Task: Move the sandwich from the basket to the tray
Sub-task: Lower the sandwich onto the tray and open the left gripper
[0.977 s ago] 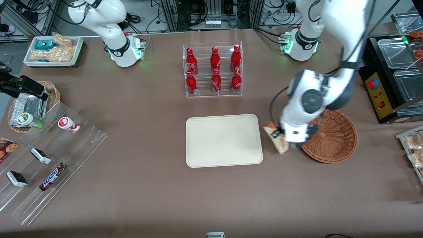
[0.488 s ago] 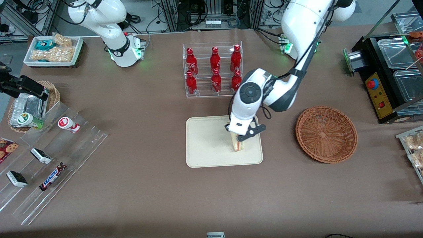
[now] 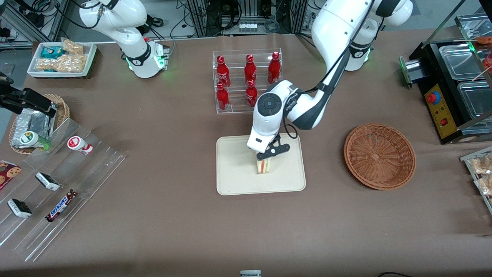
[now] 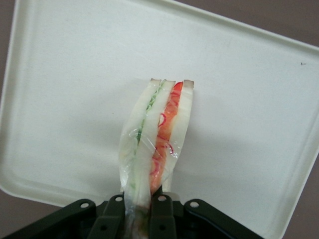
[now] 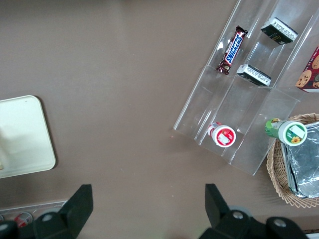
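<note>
My left gripper (image 3: 266, 157) hangs over the middle of the cream-beige tray (image 3: 234, 181) and is shut on the sandwich (image 3: 263, 166). The sandwich is a pale wedge in clear wrap, with green and red-orange layers along its cut edge. In the left wrist view the sandwich (image 4: 155, 134) hangs pinched between the black fingers (image 4: 162, 219), held by its thin end, with the tray (image 4: 75, 99) under it. I cannot tell whether it touches the tray. The reddish-brown wicker basket (image 3: 379, 156) lies toward the working arm's end of the table and holds nothing.
A clear rack of red cola bottles (image 3: 248, 80) stands farther from the front camera than the tray, close to the arm's elbow. A clear tiered stand with snack bars (image 3: 61, 184) and a small tan basket with a foil pack (image 3: 36, 123) lie toward the parked arm's end.
The gripper has carried the sandwich from beside the basket across to the tray, then on to the tray's middle. The basket now shows uncovered and empty.
</note>
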Action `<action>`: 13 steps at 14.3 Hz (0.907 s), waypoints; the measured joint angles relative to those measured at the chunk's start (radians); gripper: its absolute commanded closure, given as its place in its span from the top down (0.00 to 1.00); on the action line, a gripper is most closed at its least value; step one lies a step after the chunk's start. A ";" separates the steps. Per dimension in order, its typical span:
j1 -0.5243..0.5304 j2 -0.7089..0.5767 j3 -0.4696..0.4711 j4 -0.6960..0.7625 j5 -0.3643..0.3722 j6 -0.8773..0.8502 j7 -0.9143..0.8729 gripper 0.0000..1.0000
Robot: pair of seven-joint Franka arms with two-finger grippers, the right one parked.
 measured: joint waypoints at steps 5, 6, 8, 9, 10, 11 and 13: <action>-0.005 0.027 0.003 0.010 0.004 0.020 0.000 1.00; -0.005 0.024 0.004 0.022 0.004 0.020 -0.001 1.00; -0.005 0.004 0.006 0.049 0.005 0.006 -0.001 1.00; -0.005 -0.016 0.008 0.061 0.008 -0.025 0.000 1.00; -0.005 -0.039 0.010 0.076 0.016 -0.066 0.001 1.00; -0.004 -0.066 0.013 0.088 0.021 -0.103 0.008 1.00; 0.014 -0.130 0.022 0.101 0.022 -0.175 0.045 1.00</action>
